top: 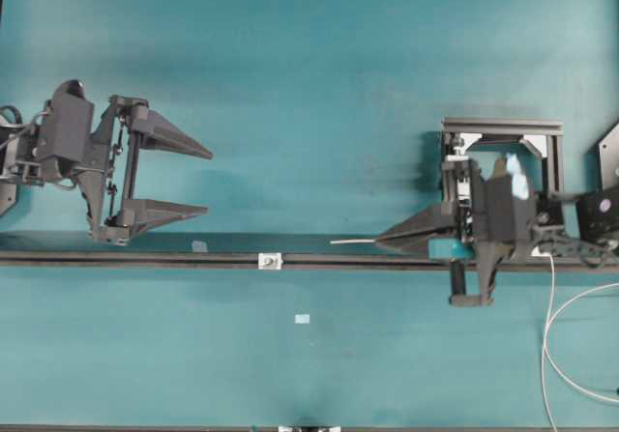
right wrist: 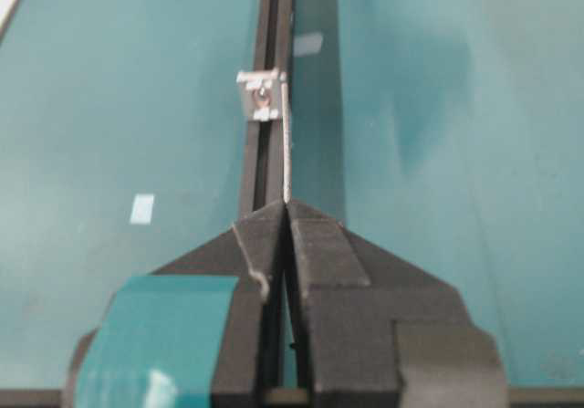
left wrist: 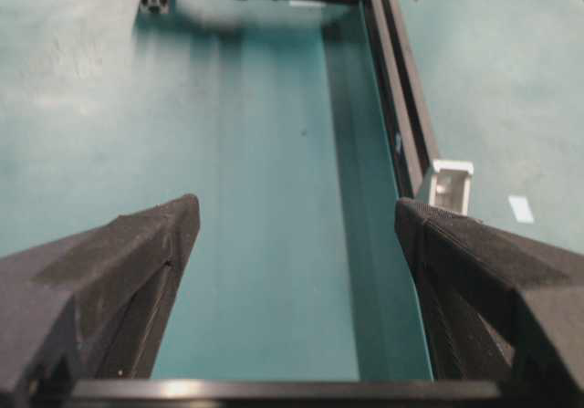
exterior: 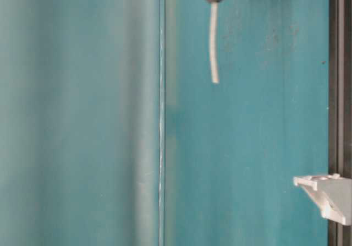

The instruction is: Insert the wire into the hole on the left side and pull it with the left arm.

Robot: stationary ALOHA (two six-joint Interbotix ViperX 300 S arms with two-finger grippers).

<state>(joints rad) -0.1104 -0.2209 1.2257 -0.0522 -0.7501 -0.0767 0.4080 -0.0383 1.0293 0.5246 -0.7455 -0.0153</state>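
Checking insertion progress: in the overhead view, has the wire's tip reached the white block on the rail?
No: the wire tip ends short of the white block, with bare rail between them.

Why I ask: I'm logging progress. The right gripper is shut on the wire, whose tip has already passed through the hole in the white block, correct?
Not quite. The right gripper is shut on the wire, but the overhead view shows its tip short of the hole in the white block, not through it.

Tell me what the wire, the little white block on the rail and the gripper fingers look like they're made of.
The wire: probably plastic-sheathed cable, matte whitish, its tip stiff and straight. The white block: likely moulded plastic, pale, slightly glossy, crisp edges. The left gripper fingers: black, grainy and matte, maybe printed plastic. The rail: dark, straight, probably anodised metal.
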